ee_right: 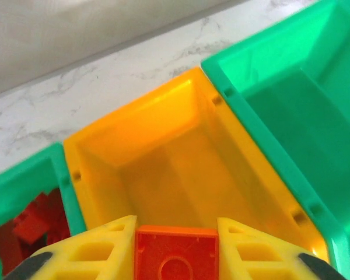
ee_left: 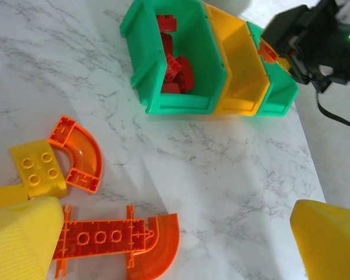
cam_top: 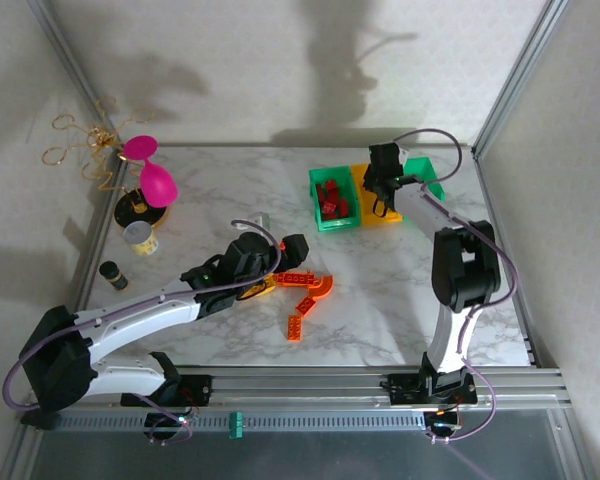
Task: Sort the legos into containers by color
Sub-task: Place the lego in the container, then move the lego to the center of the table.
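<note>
My right gripper [ee_right: 176, 248] is shut on a square orange lego [ee_right: 176, 256] and hangs over the near end of the yellow container [ee_right: 105, 140], whose inside looks bare. The green container [cam_top: 327, 222] to its left holds several red legos [ee_left: 174, 61]; the right green one [ee_right: 262, 93] looks bare. My left gripper [ee_left: 175, 221] is open, low over the table. Between its yellow fingers [ee_left: 17, 239] lie a long orange lego joined to an arch [ee_left: 105, 239], and beyond it an orange arch [ee_left: 81, 154] and a yellow lego [ee_left: 41, 169]. More orange legos [cam_top: 300, 315] lie nearby.
Pink cups [cam_top: 152, 172], a white cup [cam_top: 140, 238], a small dark bottle [cam_top: 113, 275] and gold wire [cam_top: 85, 140] stand at the left. Metal frame posts and white walls bound the table. Bare marble lies between the legos and the containers.
</note>
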Motion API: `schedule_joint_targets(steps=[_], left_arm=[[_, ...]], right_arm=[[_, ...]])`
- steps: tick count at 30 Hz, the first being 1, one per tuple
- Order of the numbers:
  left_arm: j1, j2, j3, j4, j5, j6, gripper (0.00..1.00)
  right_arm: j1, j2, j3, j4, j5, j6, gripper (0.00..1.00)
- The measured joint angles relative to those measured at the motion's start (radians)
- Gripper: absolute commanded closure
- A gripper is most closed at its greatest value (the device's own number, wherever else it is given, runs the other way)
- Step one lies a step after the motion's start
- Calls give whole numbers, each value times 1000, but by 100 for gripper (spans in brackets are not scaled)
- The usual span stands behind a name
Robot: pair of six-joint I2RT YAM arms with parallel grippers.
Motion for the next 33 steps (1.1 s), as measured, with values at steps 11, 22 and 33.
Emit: schedule_joint_targets(steps=[11, 22, 33], left_arm=[[0, 31, 30, 22, 3, 11, 0], [0, -70, -16, 4, -2, 2, 0], [0, -187, -156, -68, -87, -73, 0]], right_arm=[[-5, 50, 60, -23, -30, -55, 45], [125, -280, -256, -22, -79, -47, 35], [401, -315, -412, -18, -93, 0, 28]])
